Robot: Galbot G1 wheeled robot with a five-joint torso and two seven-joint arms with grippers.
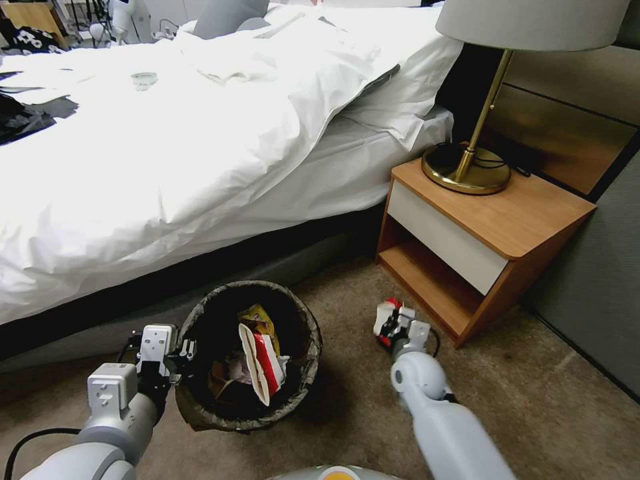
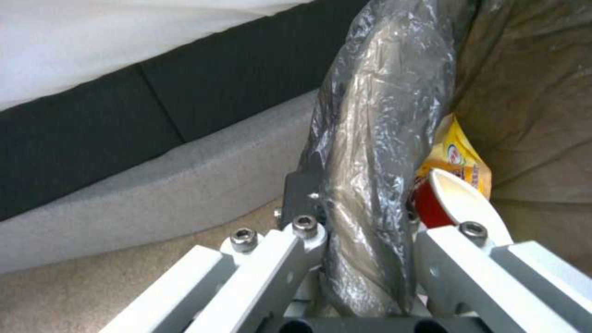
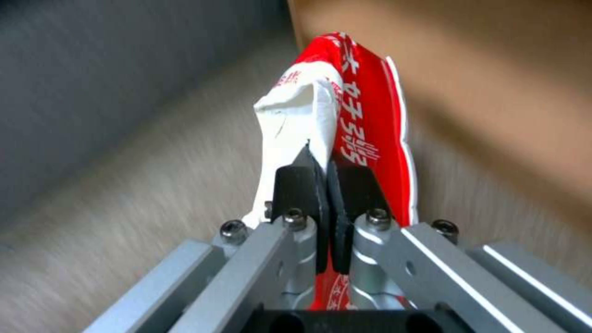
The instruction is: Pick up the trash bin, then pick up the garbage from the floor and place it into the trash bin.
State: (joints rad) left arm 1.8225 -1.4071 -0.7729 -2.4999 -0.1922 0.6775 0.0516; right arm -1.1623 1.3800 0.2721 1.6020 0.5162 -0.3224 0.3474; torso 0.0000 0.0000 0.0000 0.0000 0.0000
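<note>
Our right claw, clamped on a red-white wrapper, sits right of the trash bin our left claw grips.

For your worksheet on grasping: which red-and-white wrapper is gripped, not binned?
The red-and-white wrapper pinched by the right gripper near the nightstand; its twin lies inside the trash bin.

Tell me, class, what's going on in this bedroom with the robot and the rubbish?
The robot is tidying litter beside the bed. Its left gripper is clamped on the rim of the small round bin with the dark bag liner, which already holds a yellow snack wrapper and a red-and-white packet. Its right gripper is shut on another red-and-white snack wrapper, held near the wooden bedside table above the beige carpet, not yet over the bin.
</note>
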